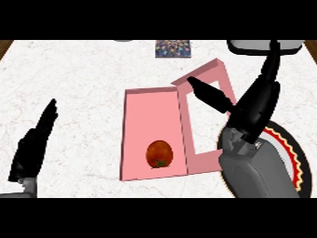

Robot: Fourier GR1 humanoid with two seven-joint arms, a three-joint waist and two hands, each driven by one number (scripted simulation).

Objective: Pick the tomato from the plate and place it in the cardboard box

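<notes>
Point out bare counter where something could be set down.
Bare counter lies between the left robot hand and the pink cardboard box, and along the far edge left of the patterned item. It is crowded on the right: box lid, right robot hand, plate.

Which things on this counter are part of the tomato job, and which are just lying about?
Job: tomato, already in the box; plate, under the right forearm; right hand, open.
Lying about: patterned square at the far edge; left hand, resting open at the left.
</notes>
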